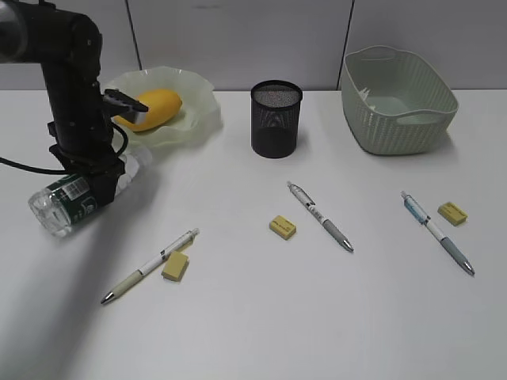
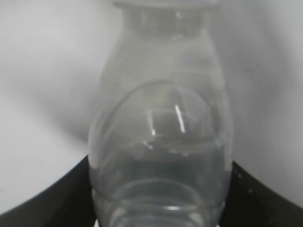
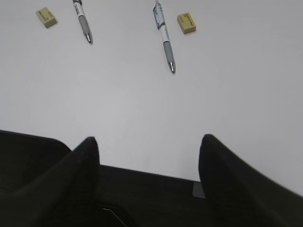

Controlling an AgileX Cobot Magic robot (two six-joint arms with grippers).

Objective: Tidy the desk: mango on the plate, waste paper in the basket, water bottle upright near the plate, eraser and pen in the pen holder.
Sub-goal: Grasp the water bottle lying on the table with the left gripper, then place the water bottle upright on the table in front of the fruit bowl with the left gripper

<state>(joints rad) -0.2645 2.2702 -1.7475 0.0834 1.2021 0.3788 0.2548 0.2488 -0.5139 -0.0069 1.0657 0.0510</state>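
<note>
The white worktop [image 1: 261, 317] is wide and mostly bare, the wavy-rimmed green plate [image 1: 202, 119] at the back left with the mango [image 1: 158, 107] already on it, and the woven basket [image 1: 400, 115] far off at the back right. Free room lies just in front of the plate, which is where the bottle wants to stand.

Now the key relation: the water bottle [image 1: 67, 198] lies on its side directly under the left end effector [image 1: 99, 184], its long axis running diagonally, base toward the near left, neck in view past the gripper toward the plate. The left wrist view is filled by the clear bottle [image 2: 161, 142] between the dark fingers [image 2: 47, 198] on either side; whether they already press on it, I cannot tell. The left arm is plainly the nearer one.

The right end effector [image 3: 149, 156] hangs open and empty over bare worktop, a blue-barrelled pen [image 3: 163, 35] and an eraser [image 3: 186, 22] ahead of it. The black mesh pen holder [image 1: 276, 119] sits between plate and basket.
</note>
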